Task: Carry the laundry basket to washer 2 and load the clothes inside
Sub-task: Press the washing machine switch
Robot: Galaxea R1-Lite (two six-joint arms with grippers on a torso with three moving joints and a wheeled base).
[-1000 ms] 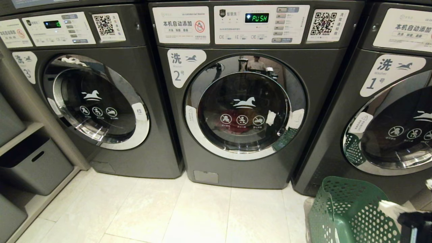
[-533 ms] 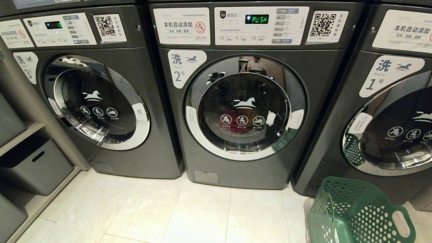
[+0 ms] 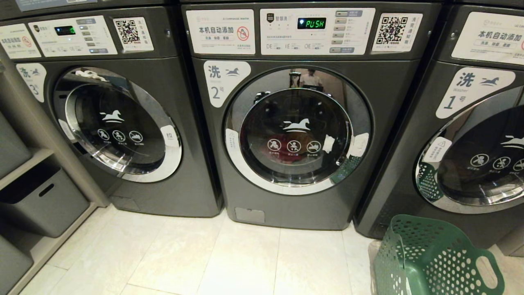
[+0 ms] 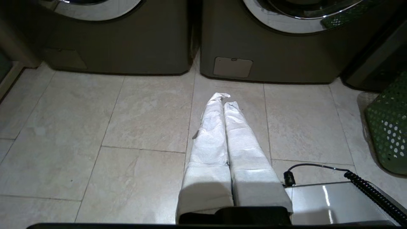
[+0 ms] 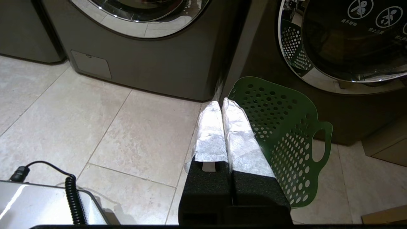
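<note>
1. Washer 2 [image 3: 294,123]: door closed, red clothes [image 3: 282,149] behind the glass, ahead of both grippers.
2. Laundry basket [image 5: 283,127]: on the floor, just beside the right gripper [image 5: 221,103].
3. Right gripper: fingers pressed together, empty.
4. Left gripper [image 4: 224,98]: likewise closed, empty, over bare floor [image 4: 127,127].

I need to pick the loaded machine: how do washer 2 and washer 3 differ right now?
Washer 2 shows something red behind its door glass; washer 3 shows only dark glass. Washer 2's display reads PUSH in large green letters; washer 3's display is smaller and unreadable. Washer 2 faces the camera squarely; washer 3 stands to its left, beside grey bins. Both are dark grey, doors closed.
</note>
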